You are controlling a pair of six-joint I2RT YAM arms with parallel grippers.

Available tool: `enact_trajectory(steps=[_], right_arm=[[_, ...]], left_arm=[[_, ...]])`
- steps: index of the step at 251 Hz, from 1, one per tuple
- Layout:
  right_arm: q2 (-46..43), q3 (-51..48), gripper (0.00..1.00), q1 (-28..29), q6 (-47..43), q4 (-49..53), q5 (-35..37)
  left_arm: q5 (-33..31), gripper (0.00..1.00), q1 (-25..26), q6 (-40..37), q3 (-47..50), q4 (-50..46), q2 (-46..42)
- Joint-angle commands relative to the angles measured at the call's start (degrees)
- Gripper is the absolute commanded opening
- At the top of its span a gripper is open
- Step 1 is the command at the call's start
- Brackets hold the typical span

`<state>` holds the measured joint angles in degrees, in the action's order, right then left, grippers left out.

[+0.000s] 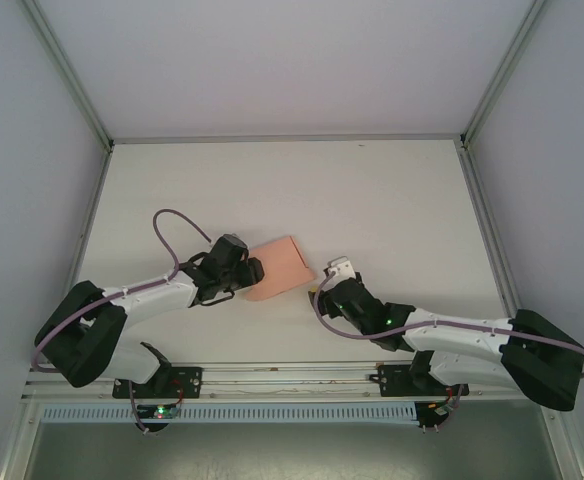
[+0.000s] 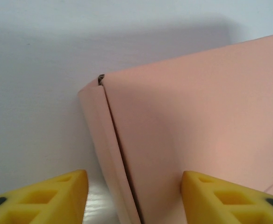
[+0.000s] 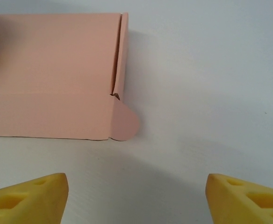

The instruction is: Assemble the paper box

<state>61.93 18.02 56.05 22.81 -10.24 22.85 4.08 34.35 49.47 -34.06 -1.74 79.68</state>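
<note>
yellow fingers of the left gripper nearest, straddling one end of the paper box. jaws apart, one finger short of the side flap, not clamped. box folded up, flat on the table. right gripper near the box's opposite end, jaws wide, holding nothing.

risk: rounded tab sticks out untucked. an unbraced squeeze at the left end could slide the box or crease the card.

both arms low, elbows bent, wrists aimed at the box.
</note>
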Motion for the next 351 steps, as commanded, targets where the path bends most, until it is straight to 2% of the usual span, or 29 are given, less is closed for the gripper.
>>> enact_trajectory(steps=[1, 20, 34, 68, 125, 150, 174, 253, 305, 351], right_arm=[[-2.90, 0.20, 0.88, -3.66, -0.77, -0.64, -3.99], [-3.72, 1.11, 0.98, -7.57, -0.28, -1.87, -8.16], [-3.79, 2.08, 0.98, -10.84, 0.75, -3.02, -12.47], [-0.75, 5.85, 0.98, -18.17, 3.80, -4.60, -24.75], [12.48, 15.33, 0.99, -25.63, 7.77, -0.05, -38.73], [19.55, 18.32, 0.98, -27.53, 10.12, -2.40, -49.04], [25.45, 21.02, 0.98, -27.81, 11.80, -4.66, -55.18], [32.62, 25.06, 0.96, -26.88, 11.63, -2.31, -59.02], [33.68, 24.86, 0.95, -25.27, 11.08, -1.41, -61.38], [31.91, 23.11, 0.95, -25.45, 10.35, 0.55, -60.41]], left_arm=[[4.15, 0.49, -1.53, -2.97, 2.83, 4.34, 2.21], [6.67, 0.46, -2.73, -2.99, 4.80, 8.48, 2.54], [8.76, 0.45, -3.61, -3.19, 5.89, 11.21, 3.00], [10.37, 0.34, -4.69, -3.99, 6.60, 12.34, 3.87], [11.87, 0.28, -7.04, -3.52, 9.47, 13.40, 1.86], [12.31, 0.24, -7.57, -2.89, 10.95, 13.77, 0.12], [12.37, 0.17, -8.01, -2.31, 12.30, 13.95, -1.72], [14.36, 0.00, -9.29, 0.68, 17.36, 18.58, -6.94], [17.48, 0.00, -9.46, 2.88, 18.78, 23.54, -9.43], [18.09, 0.00, -9.40, 4.55, 20.21, 24.74, -14.41]])
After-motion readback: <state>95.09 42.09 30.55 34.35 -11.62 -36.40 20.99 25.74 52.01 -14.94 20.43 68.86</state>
